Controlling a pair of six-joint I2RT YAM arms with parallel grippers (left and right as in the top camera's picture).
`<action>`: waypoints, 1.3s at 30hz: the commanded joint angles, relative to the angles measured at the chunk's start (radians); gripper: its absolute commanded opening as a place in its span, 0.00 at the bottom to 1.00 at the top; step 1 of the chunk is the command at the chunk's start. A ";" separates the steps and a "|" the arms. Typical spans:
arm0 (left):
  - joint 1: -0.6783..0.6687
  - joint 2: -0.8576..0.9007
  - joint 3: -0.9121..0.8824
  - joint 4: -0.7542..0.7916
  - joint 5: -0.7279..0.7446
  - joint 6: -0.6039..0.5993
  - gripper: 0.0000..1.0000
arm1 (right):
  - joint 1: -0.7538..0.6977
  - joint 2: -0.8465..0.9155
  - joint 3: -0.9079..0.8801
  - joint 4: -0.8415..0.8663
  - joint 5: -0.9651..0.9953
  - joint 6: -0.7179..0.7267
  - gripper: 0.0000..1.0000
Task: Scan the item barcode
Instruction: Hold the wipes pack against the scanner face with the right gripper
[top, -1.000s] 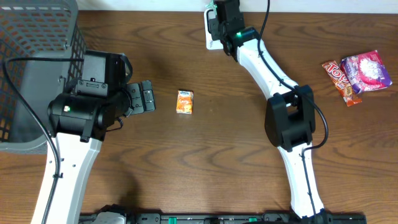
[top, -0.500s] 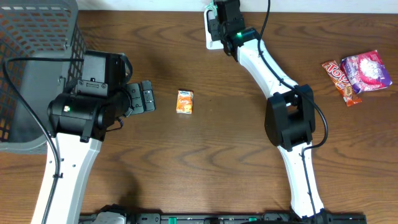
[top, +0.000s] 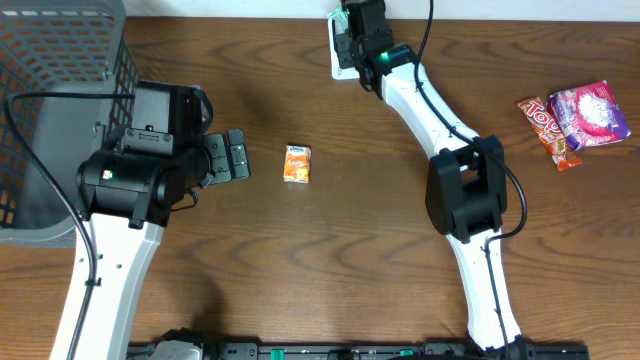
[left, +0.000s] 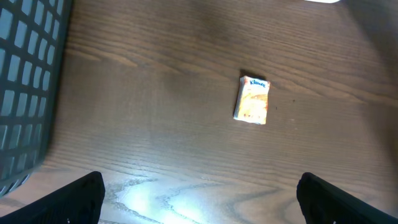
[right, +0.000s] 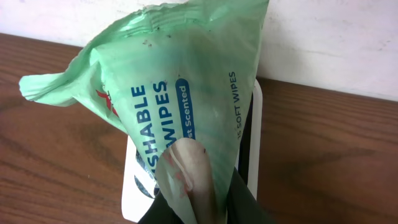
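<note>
Right wrist view showed the right tool (top: 348, 30) gripping a green wipes pack (right: 180, 93) above a white device (right: 132, 199); left tool (top: 237, 155) gaped wide.

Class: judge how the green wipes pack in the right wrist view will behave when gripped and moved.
The green wipes pack is probably floppy: its film is creased and one corner droops sideways. It seems fairly light, as a pinch at its lower end holds it up. The smooth film may slip.
</note>
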 joint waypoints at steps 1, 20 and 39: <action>0.001 0.002 -0.002 -0.002 -0.013 0.006 0.98 | 0.003 0.035 0.026 -0.001 0.003 -0.002 0.01; 0.001 0.002 -0.002 -0.002 -0.013 0.006 0.98 | -0.031 -0.089 0.048 0.003 0.021 -0.001 0.01; 0.001 0.002 -0.002 -0.002 -0.013 0.006 0.98 | -0.025 -0.013 0.037 -0.046 -0.077 0.036 0.01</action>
